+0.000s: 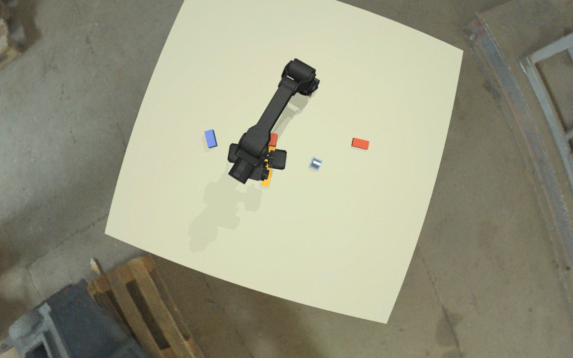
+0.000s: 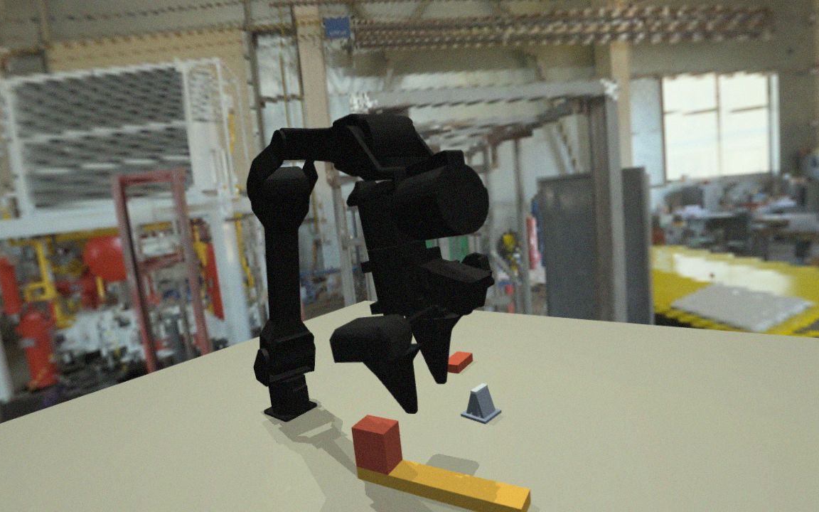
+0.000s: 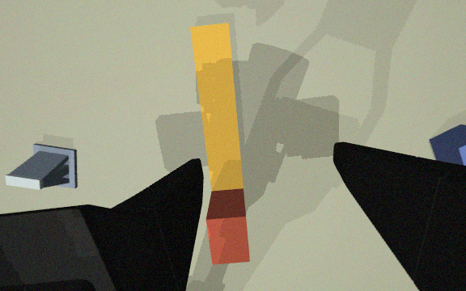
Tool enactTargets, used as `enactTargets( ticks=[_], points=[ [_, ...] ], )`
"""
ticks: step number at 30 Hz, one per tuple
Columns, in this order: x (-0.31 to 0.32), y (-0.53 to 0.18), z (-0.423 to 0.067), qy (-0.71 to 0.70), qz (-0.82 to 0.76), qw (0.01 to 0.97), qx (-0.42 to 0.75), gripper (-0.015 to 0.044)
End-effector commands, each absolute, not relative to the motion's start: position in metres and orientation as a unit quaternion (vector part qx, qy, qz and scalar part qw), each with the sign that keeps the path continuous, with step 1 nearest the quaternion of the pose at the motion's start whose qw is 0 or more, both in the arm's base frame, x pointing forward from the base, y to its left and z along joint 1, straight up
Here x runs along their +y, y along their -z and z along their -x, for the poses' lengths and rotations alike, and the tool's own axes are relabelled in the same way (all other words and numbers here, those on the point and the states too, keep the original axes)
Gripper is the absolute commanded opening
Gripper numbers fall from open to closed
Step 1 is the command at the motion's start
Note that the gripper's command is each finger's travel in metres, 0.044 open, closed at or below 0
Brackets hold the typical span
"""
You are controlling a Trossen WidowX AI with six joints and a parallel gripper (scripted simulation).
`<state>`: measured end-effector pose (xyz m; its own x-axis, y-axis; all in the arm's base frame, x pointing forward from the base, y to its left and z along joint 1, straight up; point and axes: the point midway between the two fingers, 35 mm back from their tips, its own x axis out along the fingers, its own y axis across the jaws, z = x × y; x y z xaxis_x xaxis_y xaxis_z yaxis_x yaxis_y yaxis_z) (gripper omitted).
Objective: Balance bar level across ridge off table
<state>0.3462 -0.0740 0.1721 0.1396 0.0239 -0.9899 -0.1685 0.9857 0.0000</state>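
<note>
The bar (image 3: pixel 219 121) lies flat on the table (image 1: pixel 333 249), its red block (image 3: pixel 228 238) weighting one end — so we hover our gripper (image 3: pixel 267 162), fingers apart and empty, near that end; the ridge (image 3: pixel 40 171) stands well apart.

Arms: one black six-joint arm (image 1: pixel 275 106), standing on the table (image 1: pixel 368 249).
Grippers: one gripper (image 3: pixel 267 162), two fingers spread wide with nothing between them.
Bars: one yellow bar (image 2: pixel 457 485), lying flat near the front of the table.
Red cubes: one red cube (image 2: pixel 377 443), seated on the bar's left end.
Ridges: one grey ridge block (image 2: pixel 480 403), on its own square foot, right of the bar.
Flat red blocks: one flat red block (image 2: pixel 459 361), farther back on the table.
Blue blocks: one blue block (image 1: pixel 210 138), left of the arm in the top view.
Tables: one.
</note>
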Motion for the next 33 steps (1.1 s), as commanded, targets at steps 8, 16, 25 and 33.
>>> enactTargets(
  ticks=[8, 16, 25, 33],
  points=[
    [-0.047, -0.170, -0.330, -0.050, 0.054, 0.715, 0.695, 0.0315],
    [-0.047, -0.128, -0.335, -0.050, 0.054, 0.716, 0.695, 0.0315],
    [-0.047, -0.075, -0.332, -0.050, 0.054, 0.715, 0.695, 0.0315],
    [-0.047, -0.071, -0.333, -0.050, 0.054, 0.715, 0.695, 0.0315]
  ],
)
